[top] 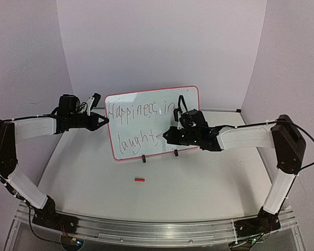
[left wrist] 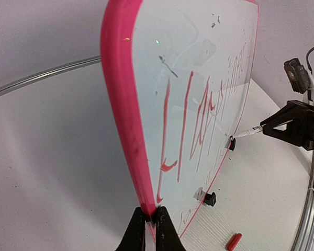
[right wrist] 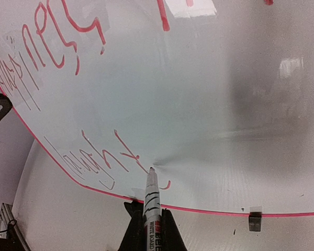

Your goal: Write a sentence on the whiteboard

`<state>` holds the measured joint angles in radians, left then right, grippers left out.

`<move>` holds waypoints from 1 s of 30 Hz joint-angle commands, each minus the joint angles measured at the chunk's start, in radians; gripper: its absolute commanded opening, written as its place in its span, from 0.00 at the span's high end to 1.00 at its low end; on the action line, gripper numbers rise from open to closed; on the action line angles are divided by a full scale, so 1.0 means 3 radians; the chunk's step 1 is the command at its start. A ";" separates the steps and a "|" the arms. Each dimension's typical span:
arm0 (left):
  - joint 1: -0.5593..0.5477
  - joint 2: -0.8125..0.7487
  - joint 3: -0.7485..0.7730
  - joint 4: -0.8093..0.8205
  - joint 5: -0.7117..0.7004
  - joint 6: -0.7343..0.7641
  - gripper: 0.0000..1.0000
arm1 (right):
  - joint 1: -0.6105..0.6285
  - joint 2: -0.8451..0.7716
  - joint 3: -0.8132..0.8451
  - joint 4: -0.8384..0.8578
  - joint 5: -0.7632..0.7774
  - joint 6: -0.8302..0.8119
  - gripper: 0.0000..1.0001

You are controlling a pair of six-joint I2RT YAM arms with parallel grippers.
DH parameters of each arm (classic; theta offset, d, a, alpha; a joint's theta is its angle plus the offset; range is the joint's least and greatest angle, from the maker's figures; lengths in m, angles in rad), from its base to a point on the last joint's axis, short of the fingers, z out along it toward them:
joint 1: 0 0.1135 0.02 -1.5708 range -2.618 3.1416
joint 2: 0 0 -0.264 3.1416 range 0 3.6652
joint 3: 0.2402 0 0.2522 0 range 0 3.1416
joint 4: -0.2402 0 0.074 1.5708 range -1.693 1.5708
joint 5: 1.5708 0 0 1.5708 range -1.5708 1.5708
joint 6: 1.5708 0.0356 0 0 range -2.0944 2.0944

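Note:
The whiteboard (top: 146, 99), white with a red frame, stands upright on two black feet at the back of the table. The sentence (top: 141, 111) reads "Happiness in" on the top line and "laught" below it. My left gripper (top: 105, 121) is shut on the board's left edge; the left wrist view shows the jaws (left wrist: 151, 213) pinching the red frame (left wrist: 120, 104). My right gripper (top: 170, 135) is shut on a marker (right wrist: 151, 188). The marker's tip touches the board just after the last written letter (right wrist: 126, 151).
A small red marker cap (top: 139, 180) lies on the table in front of the board, also seen as the cap (left wrist: 233, 241) in the left wrist view. A black foot (right wrist: 255, 220) props the board's lower edge. White walls close in behind and at the sides.

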<state>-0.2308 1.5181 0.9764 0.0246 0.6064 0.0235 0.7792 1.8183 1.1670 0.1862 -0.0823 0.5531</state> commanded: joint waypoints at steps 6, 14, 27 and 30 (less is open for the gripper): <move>-0.0002 -0.0029 0.0099 -0.0036 -0.0124 0.0181 1.00 | -0.0051 0.0057 0.0121 0.0026 0.0194 -0.0011 1.00; -0.0002 -0.0019 0.0109 -0.0036 -0.0124 0.0179 1.00 | -0.0067 -0.0042 0.0027 -0.0047 0.0302 0.0019 1.00; -0.0002 -0.0030 0.0102 -0.0041 -0.0128 0.0183 1.00 | -0.0101 -0.0148 0.0068 -0.0063 0.0430 -0.0014 1.00; -0.0002 -0.0034 0.0098 -0.0041 -0.0129 0.0183 1.00 | -0.0107 -0.0183 0.0068 -0.0063 0.0452 -0.0024 1.00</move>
<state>-0.2306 1.5181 0.9764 0.0250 0.6060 0.0231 0.7700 1.8133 1.1671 0.1653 -0.0294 0.5533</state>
